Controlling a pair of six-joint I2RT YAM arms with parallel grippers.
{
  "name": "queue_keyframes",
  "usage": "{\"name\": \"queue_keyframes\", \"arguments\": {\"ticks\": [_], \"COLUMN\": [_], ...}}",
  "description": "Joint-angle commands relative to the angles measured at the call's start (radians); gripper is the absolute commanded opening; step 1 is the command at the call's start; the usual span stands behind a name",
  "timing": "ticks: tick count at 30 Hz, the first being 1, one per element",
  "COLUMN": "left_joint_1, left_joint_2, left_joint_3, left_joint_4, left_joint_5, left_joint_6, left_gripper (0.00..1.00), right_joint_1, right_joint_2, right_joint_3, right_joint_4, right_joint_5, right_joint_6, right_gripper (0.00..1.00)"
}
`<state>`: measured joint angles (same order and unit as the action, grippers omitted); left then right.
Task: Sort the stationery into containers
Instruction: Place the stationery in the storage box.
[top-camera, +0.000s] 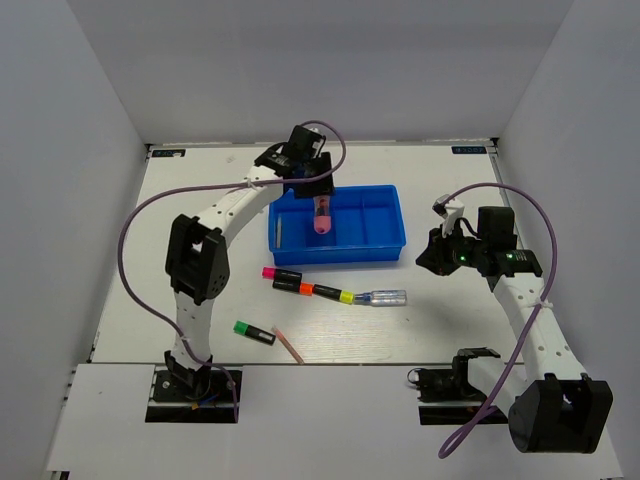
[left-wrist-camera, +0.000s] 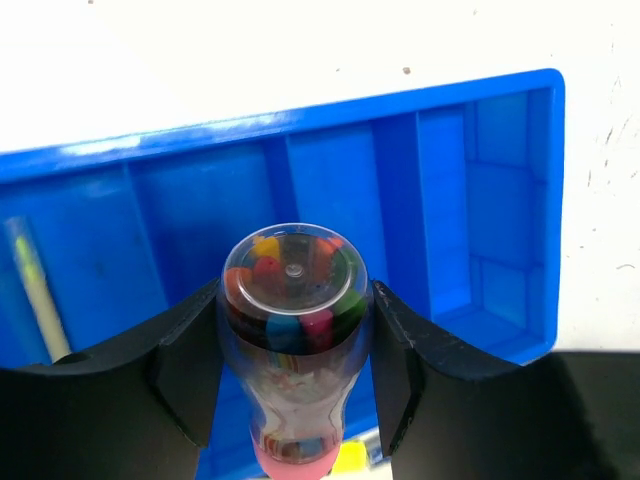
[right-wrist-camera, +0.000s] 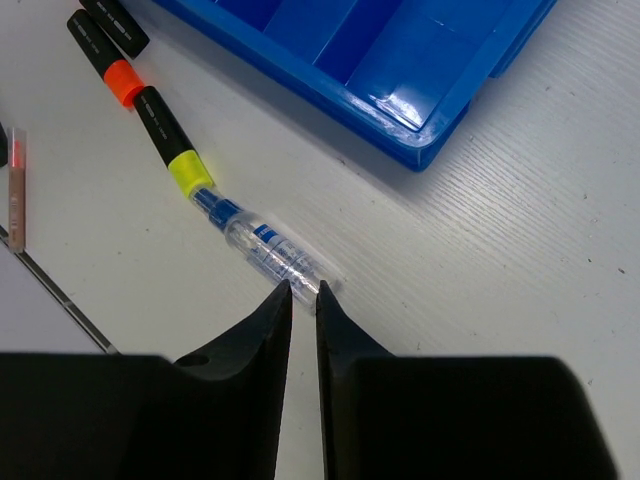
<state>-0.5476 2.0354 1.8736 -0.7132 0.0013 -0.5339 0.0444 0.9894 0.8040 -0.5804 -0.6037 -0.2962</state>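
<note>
Blue tray (top-camera: 340, 258) sits mid-table, four compartments side by side. My left gripper (top-camera: 318, 190) is over its left half, clamped on the pink marker (top-camera: 322, 215). The marker hangs pink end down. From the wrist view the fingers (left-wrist-camera: 180, 370) press both sides of the clear barrel (left-wrist-camera: 293, 290), with the tray (left-wrist-camera: 300, 125) below. Can't tell which compartment it's over.

One pale stick (left-wrist-camera: 35, 290) lies in the end compartment, at 9 o'clock of the marker.

My right gripper (top-camera: 432, 258) is at 3 o'clock of the tray, off the tray. Its jaws are nearly together with only a slit between and nothing in them. The right wrist view puts the tips (right-wrist-camera: 302, 300) just above the near end of the clear bluish pen (right-wrist-camera: 265, 245).

At 6 o'clock of the tray there's a loose row on the table: pink-cap highlighter (top-camera: 280, 275), orange-cap highlighter (top-camera: 300, 287), yellow-cap highlighter (top-camera: 335, 295), then the pen at the 3 o'clock end, touching the yellow cap.

Green-cap highlighter (top-camera: 254, 331) and a thin pinkish stick (top-camera: 288, 345) lie at 7 o'clock of the row, apart from it.
</note>
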Motion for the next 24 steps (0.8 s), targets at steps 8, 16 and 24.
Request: {"name": "queue_keyframes", "arguments": {"ticks": [8,16,24], "left_joint_1": [-0.028,-0.026,-0.028], "left_joint_2": [0.020,0.034,0.043], "left_joint_3": [0.052,0.055,0.052], "left_joint_4": [0.081,0.075,0.077], "left_joint_5": [-0.021,-0.020,-0.029], "left_joint_6": [0.060,0.064,0.074], "left_gripper": [0.00,0.00,0.00], "right_joint_1": [-0.001,0.003,0.003], "right_joint_2": [0.002,0.003,0.005], "right_joint_3": [0.020,0.018,0.020], "right_joint_4": [0.002,0.002,0.002], "right_joint_5": [-0.024,-0.022,-0.025], "right_joint_6": [-0.015,-0.017,-0.018], "right_gripper": [0.22,0.26,0.27]}}
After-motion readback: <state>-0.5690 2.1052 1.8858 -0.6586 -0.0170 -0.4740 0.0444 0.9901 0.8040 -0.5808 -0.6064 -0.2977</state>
